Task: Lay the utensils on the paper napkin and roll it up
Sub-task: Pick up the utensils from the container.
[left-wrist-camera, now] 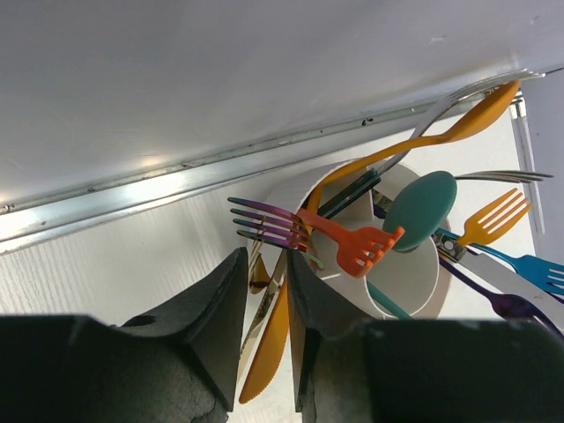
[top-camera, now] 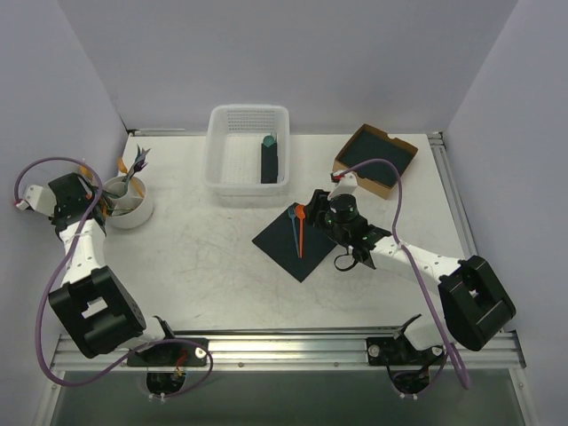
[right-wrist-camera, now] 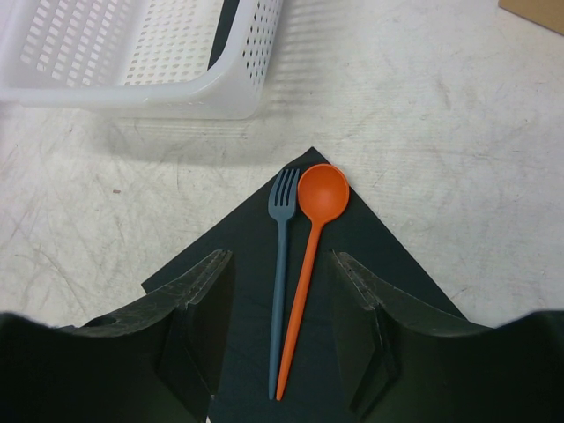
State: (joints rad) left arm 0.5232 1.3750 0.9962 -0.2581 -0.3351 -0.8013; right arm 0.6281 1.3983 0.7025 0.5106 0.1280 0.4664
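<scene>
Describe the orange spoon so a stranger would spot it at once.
In front of the white basket, a dark napkin lies like a diamond. On it lies the spoon, side by side with a grey-blue fork; of the pair it is orange, round-bowled.

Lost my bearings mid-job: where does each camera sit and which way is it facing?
Top external: above and behind the robot, looking down on the table; left arm and right arm show.
Left wrist: on the left arm, facing the cutlery cup; left claw shows.
Right wrist: on the right arm, looking down at the orange spoon on the napkin; right claw shows.
Shared: top and right wrist both show napkin and spoon.
</scene>
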